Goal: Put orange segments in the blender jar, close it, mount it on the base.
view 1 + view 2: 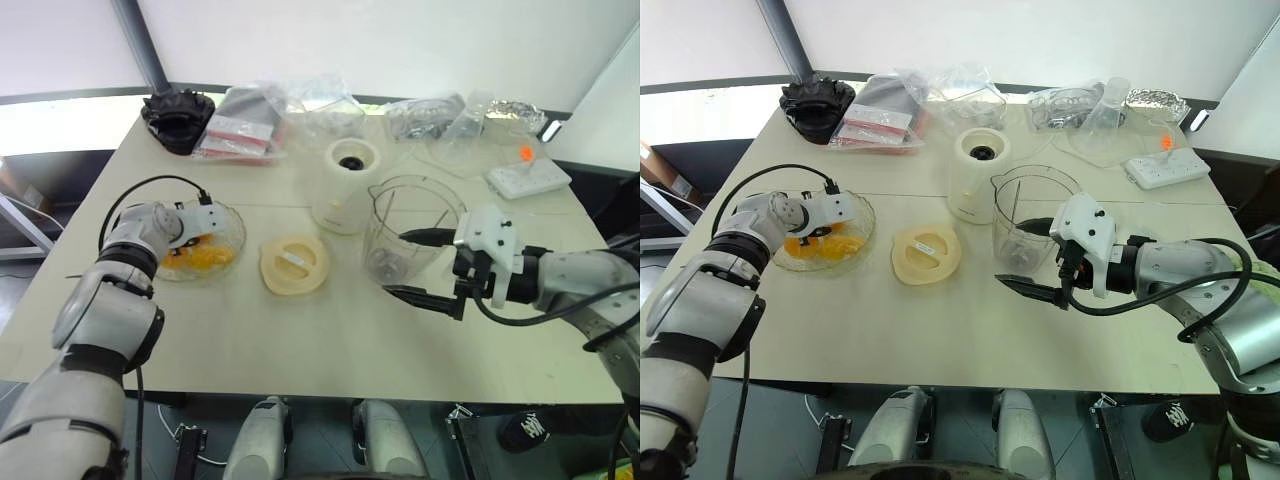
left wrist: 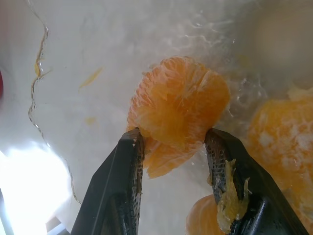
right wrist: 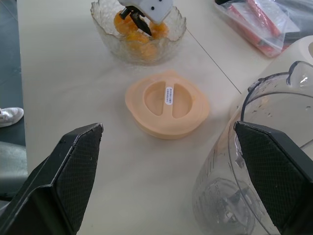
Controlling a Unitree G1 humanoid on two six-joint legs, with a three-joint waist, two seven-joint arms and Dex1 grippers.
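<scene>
The right gripper (image 1: 1032, 257), fingers spread wide and holding nothing, hovers beside one clear blender jar (image 1: 410, 230). One flat cream lid (image 1: 294, 264) lies on the table (image 1: 300, 340). The left gripper (image 2: 173, 147) clenches one of several orange segments (image 2: 178, 105) inside a glass bowl (image 1: 232, 238). Farther back stands one base (image 1: 348, 185).

Orange segments (image 2: 178, 110), cream lid (image 3: 167, 104), black pincer fingers (image 2: 120, 191)

Between the bowl (image 1: 232, 236) and the blender jar (image 1: 410, 230) only the flat lid (image 1: 294, 265) lies low on the worktop (image 1: 300, 340), while the base (image 1: 345, 185) stands just behind and the right gripper (image 1: 415, 265) flanks the jar, its mouth open above.
</scene>
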